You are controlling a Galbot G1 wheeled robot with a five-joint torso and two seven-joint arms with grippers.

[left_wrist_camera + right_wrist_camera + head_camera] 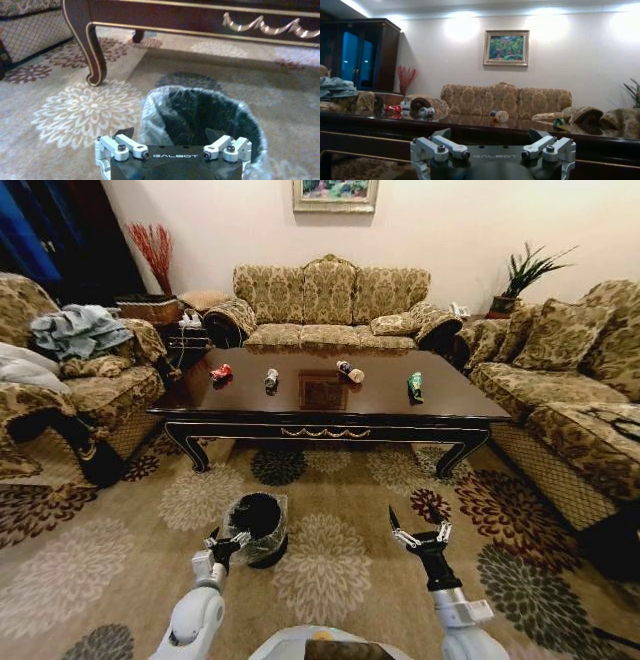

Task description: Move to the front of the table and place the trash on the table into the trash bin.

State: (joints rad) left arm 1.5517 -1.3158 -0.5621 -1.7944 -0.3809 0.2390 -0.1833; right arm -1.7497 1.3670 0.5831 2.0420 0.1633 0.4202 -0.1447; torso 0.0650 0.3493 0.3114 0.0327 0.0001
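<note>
Left gripper (229, 543) beside trash bin (262, 515), fingers (124, 132) spread

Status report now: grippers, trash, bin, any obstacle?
Left gripper open, beside bin. Right gripper open, empty, short of table. Four trash items on table. Path clear.

A pale wall (450, 230) closed the far side of the room, with a framed painting (506, 48) hung above a three-seat sofa (330, 305) in gold floral fabric. Matching sofas stood along the left (70, 390) and right (570, 380) sides. A floral carpet (330, 570) with large pale and dark-red blooms covered the floor. A dark glass-fronted cabinet (362, 56) filled the far left corner, red dried branches (153, 248) beside it, and a potted plant (520, 278) stood in the far right corner. Ceiling lights (462, 17) threw bright patches high on the wall.
</note>
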